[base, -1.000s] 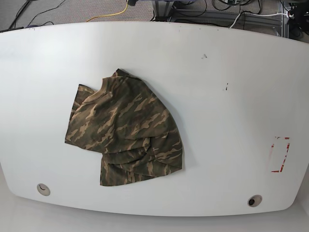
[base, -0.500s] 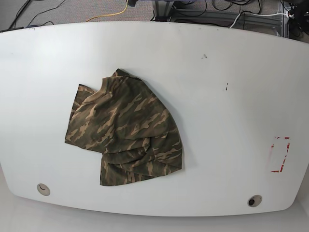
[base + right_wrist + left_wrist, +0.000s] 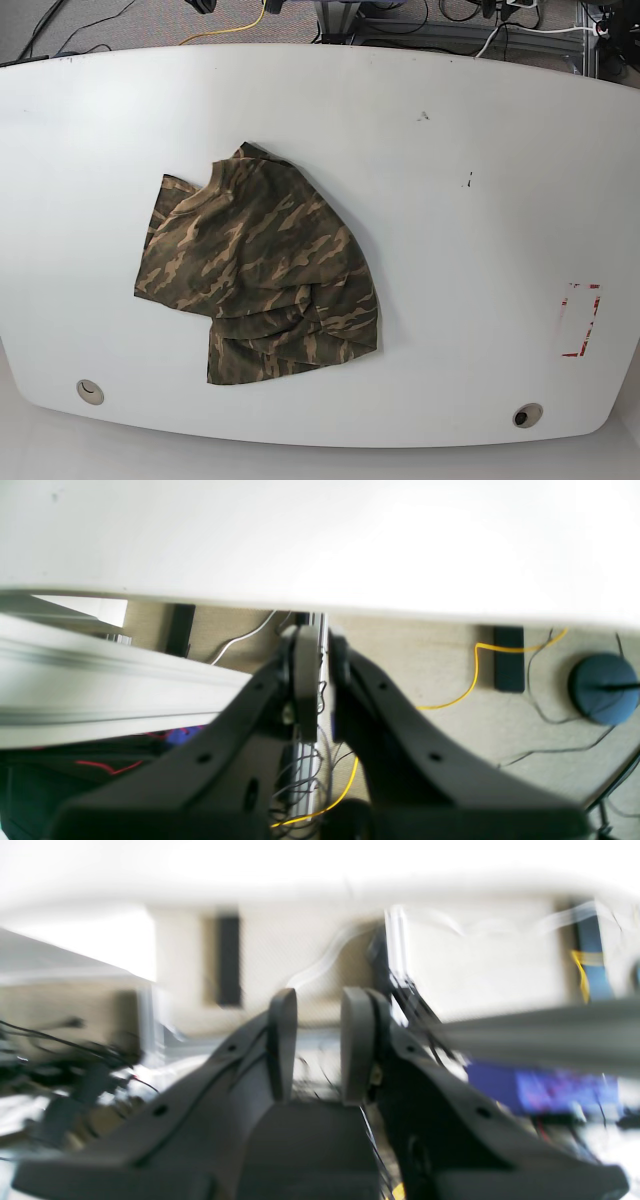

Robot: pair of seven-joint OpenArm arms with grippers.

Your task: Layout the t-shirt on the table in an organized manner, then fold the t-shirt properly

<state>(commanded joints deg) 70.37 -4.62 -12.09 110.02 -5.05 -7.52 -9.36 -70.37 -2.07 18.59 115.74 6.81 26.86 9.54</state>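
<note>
The camouflage t-shirt (image 3: 260,270) lies crumpled in a heap left of centre on the white table (image 3: 460,250), its lower part bunched in folds. Neither gripper is near it. In the blurred left wrist view, my left gripper (image 3: 317,1010) is beyond the table's far edge (image 3: 300,865), its fingers a clear gap apart and holding nothing. My right gripper (image 3: 324,645) also hangs past the table edge (image 3: 320,540) over the floor, its fingers almost together with nothing between them. A dark tip (image 3: 204,5) pokes in at the top edge of the base view.
Two round grommet holes (image 3: 90,391) (image 3: 527,415) sit near the table's front edge. A red-marked rectangle (image 3: 579,320) is at the right. Behind the table are floor cables, a yellow cable (image 3: 475,680) and an aluminium frame rail (image 3: 100,680).
The t-shirt has not moved. A dark tip now shows at the top left edge of the base view, where none showed before.
</note>
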